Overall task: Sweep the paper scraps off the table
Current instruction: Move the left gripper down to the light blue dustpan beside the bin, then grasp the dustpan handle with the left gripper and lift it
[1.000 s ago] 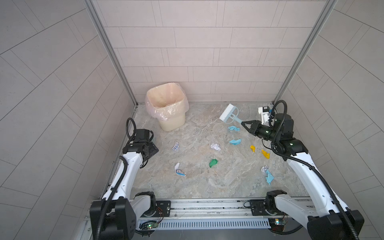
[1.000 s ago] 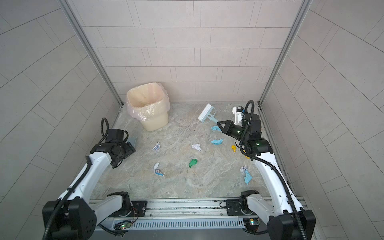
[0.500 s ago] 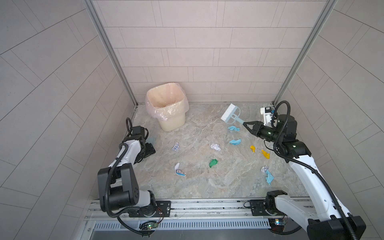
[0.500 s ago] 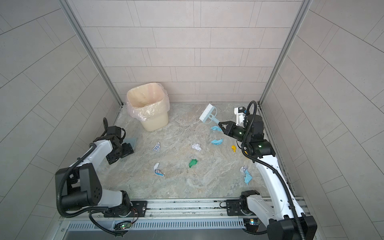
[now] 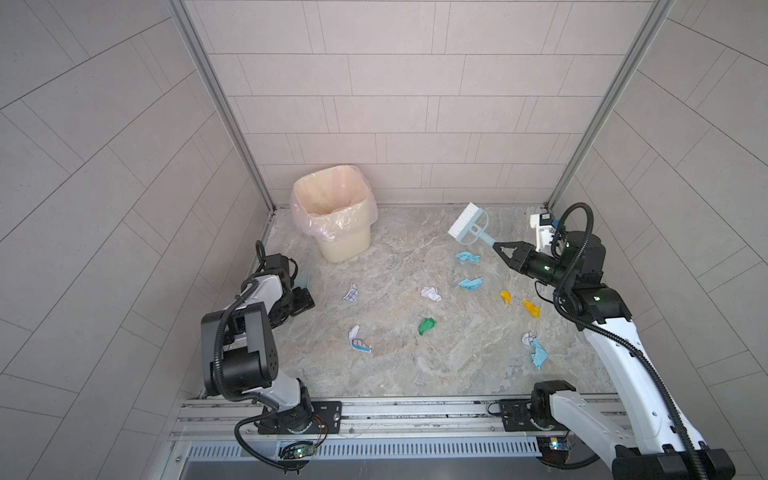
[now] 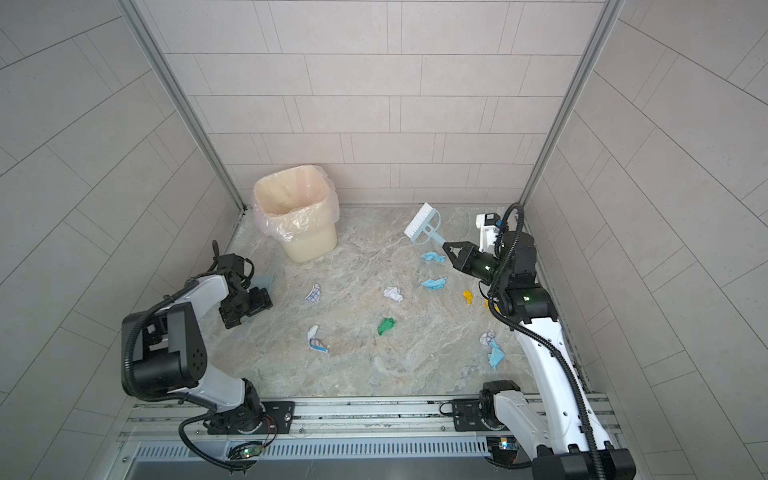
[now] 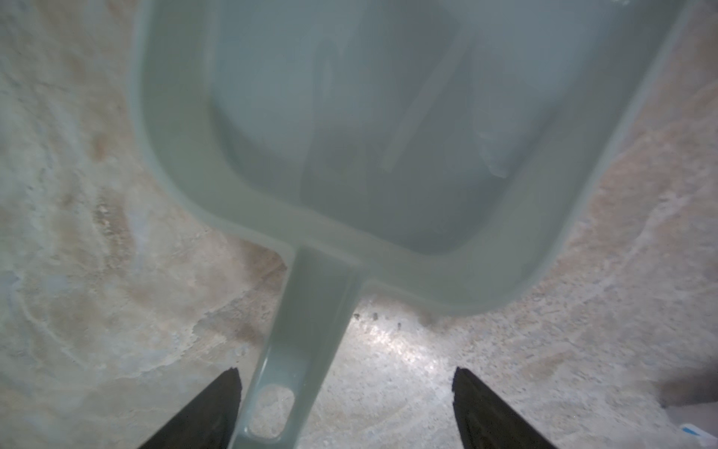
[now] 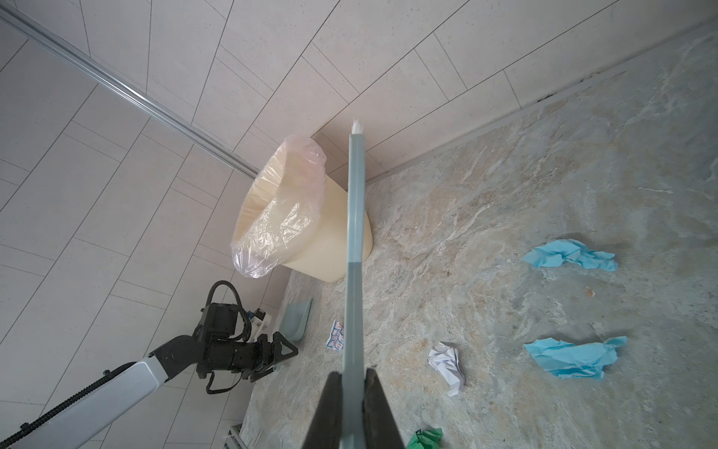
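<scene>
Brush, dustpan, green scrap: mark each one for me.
brush (image 5: 464, 219): in a top view, on the white bristles.
dustpan (image 7: 388, 116): left wrist view, on the pan floor.
green scrap (image 5: 427, 325): in a top view, middle of the crumple.

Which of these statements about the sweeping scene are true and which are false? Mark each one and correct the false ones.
1. The right gripper is shut on the brush handle. True.
2. The left gripper is shut on the dustpan handle. False: its jaws stand open, with the handle between them.
3. The green scrap lies in the bin. False: it lies on the table.
4. The bin has a plastic liner. True.
</scene>
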